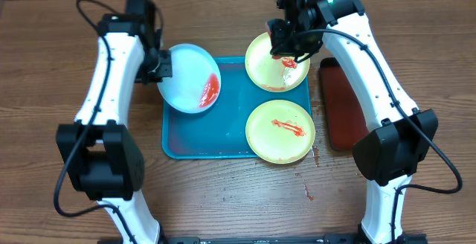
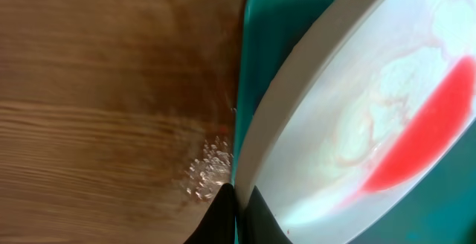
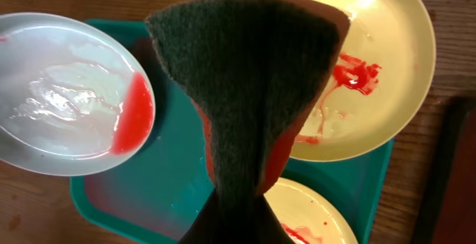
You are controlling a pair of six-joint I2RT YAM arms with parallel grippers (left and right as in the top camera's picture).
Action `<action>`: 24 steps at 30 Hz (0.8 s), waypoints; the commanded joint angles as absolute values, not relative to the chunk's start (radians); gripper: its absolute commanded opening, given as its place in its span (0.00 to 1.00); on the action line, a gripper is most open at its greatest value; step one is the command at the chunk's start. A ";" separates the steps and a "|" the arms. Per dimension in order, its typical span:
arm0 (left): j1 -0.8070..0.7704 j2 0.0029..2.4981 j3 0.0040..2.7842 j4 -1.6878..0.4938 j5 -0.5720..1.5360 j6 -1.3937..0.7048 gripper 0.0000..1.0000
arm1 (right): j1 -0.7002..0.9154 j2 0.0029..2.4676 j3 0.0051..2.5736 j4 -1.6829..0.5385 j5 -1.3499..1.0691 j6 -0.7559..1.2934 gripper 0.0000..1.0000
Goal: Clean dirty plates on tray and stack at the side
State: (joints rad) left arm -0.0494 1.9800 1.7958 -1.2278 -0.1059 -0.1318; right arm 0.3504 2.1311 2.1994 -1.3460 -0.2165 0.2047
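Observation:
My left gripper (image 1: 162,65) (image 2: 238,199) is shut on the left rim of the pale blue plate (image 1: 190,76) (image 2: 357,125). It holds the plate tilted over the far left corner of the turquoise tray (image 1: 201,136), with red sauce pooled at its lower edge. My right gripper (image 1: 285,47) (image 3: 242,214) is shut on a green-and-orange sponge (image 3: 253,73), above the far yellow plate (image 1: 277,62) (image 3: 379,73), which has a red smear. The near yellow plate (image 1: 280,130) (image 3: 312,214), also smeared, lies on the tray's right side.
A dark red-brown tray (image 1: 338,103) lies on the wood right of the turquoise tray. Red sauce spots (image 1: 307,192) mark the table in front of it. Water droplets (image 2: 208,173) sit on the wood by the tray's left rim (image 2: 275,21).

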 commanded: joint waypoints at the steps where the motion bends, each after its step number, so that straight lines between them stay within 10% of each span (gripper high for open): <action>1: -0.138 1.852 1.810 -1.203 -0.332 -0.189 0.04 | 0.346 2.109 2.223 -1.341 -0.213 0.214 0.04; 24: -0.522 1.799 1.810 -1.208 -1.100 -0.293 0.04 | 0.317 2.109 2.223 -1.357 -0.199 0.213 0.04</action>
